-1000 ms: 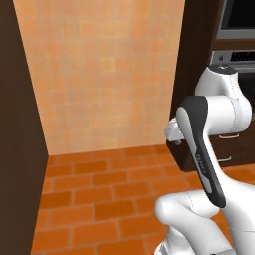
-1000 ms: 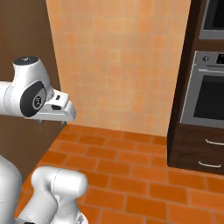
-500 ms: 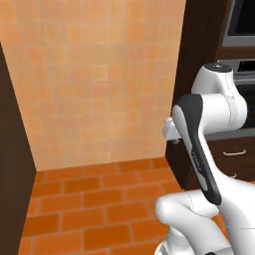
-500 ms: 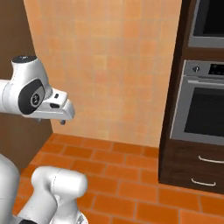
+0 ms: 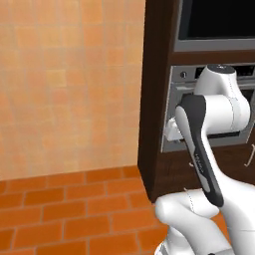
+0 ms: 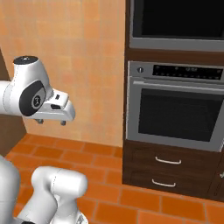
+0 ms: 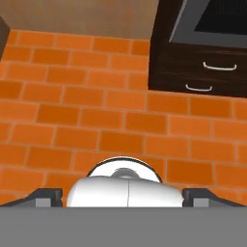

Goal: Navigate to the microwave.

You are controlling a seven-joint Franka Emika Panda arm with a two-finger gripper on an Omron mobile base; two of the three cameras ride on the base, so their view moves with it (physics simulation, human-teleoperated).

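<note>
A tall dark cabinet [image 6: 127,131] holds a built-in appliance with a black glass door [image 6: 177,19] at the top; it looks like the microwave, cut off by the frame's upper edge. In the left base view the same appliance [image 5: 216,20] sits at the upper right. My gripper [image 6: 52,122] hangs in front of my base, pointing down at the floor, well left of the cabinet. In the hand view its fingertips [image 7: 46,195] stand far apart, so the gripper [image 7: 123,198] is open with nothing in it.
A steel oven [image 6: 179,109] sits below the black-doored appliance, with two dark drawers [image 6: 168,170] under it. An orange tiled wall [image 5: 69,84] runs left of the cabinet. Orange brick floor [image 7: 96,96] lies open ahead. A dark panel [image 6: 8,131] stands at the left edge.
The whole picture has shifted: the base has turned toward the right, bringing the oven cabinet from the right edge to the middle. The arm keeps the same pose.
</note>
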